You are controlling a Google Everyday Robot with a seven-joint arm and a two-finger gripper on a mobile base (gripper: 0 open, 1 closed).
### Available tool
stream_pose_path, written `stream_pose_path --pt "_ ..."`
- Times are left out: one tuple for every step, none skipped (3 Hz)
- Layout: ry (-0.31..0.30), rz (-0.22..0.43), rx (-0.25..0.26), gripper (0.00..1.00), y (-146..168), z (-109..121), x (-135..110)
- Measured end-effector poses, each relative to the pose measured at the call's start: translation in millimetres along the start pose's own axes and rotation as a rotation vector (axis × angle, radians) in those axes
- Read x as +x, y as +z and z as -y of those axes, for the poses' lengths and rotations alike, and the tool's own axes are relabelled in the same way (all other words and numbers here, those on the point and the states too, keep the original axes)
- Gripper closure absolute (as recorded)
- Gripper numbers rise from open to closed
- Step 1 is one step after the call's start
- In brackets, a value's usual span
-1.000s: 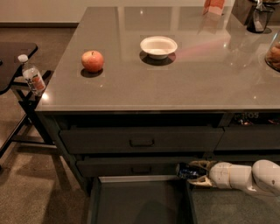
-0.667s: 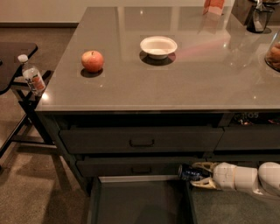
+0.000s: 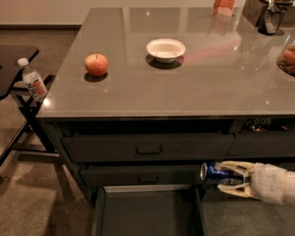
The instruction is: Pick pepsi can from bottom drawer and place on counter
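The pepsi can (image 3: 213,174), dark blue with a silver end, lies sideways in my gripper (image 3: 226,176) at the lower right. The pale fingers (image 3: 235,167) are shut on it above and below. The can hangs just beyond the right edge of the open bottom drawer (image 3: 147,213), level with the middle drawer front. The drawer's flat dark floor shows nothing on it. The counter (image 3: 184,87) is a glossy grey-brown slab above the cabinet, well above the can.
On the counter stand a red apple (image 3: 96,65), a white bowl (image 3: 166,49), an orange item (image 3: 224,6) and dark containers (image 3: 271,18) at the back right. A clear bottle (image 3: 32,80) sits by a black side table (image 3: 14,60) at the left. Two handled drawers (image 3: 148,149) are shut.
The gripper with the can has shifted slightly right and up, away from the drawer's edge. Nothing on the counter has moved.
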State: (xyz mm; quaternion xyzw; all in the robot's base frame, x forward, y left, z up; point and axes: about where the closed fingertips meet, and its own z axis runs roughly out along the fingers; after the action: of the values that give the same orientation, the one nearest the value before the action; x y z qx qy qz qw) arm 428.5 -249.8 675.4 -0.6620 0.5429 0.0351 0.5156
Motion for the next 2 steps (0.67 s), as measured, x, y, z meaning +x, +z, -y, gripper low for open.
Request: stream_pose_path --pt "-0.116 0.011 0.077 1.00 -45 70 -48" --pt "-0.225 -0.003 0.183 1.00 -87 154 -106"
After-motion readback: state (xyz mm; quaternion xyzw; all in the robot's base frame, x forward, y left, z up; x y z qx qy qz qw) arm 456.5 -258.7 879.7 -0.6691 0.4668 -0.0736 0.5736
